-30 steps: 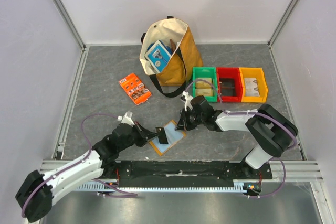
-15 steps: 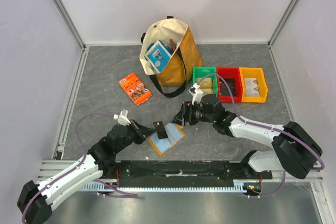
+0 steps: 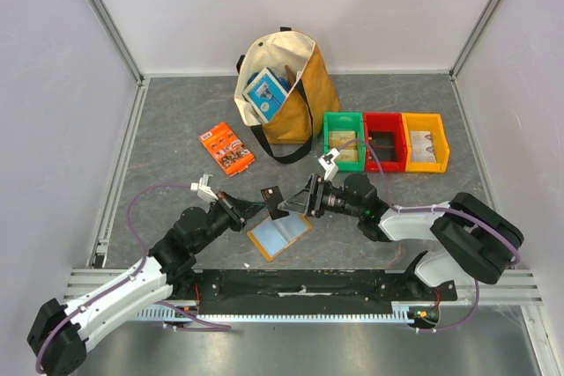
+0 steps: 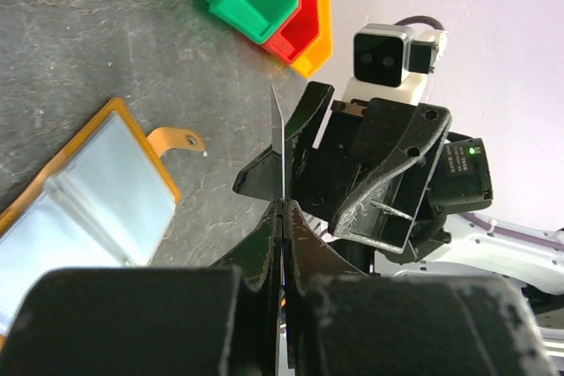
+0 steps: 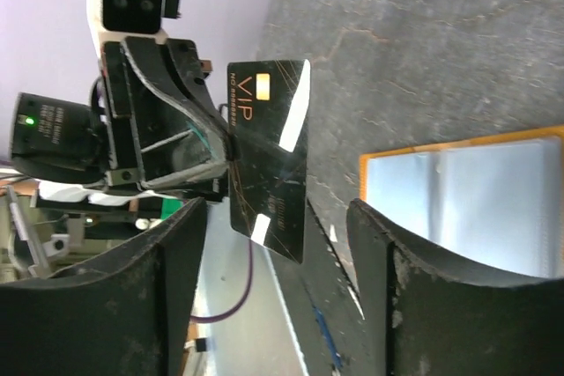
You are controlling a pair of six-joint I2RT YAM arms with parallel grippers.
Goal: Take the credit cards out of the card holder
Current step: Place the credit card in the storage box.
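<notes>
One card aloft, edge-on to the waiting right gripper

The left gripper (image 3: 254, 205) is pinched tight on one long edge of the black card (image 5: 269, 160), holding it clear of the worktop (image 3: 176, 191) and just above the card holder (image 3: 279, 234), which lies open and flat on it. The right gripper (image 3: 298, 202) is the nearer free one: its jaws are spread wide and point straight at the card's free edge, with the card's long axis running across the line between them. As I judge it, closing here would meet the card's faces rather than its edges, so the wrist need not turn first. Whether the holder's pale pockets hide more cards cannot be told.
</notes>
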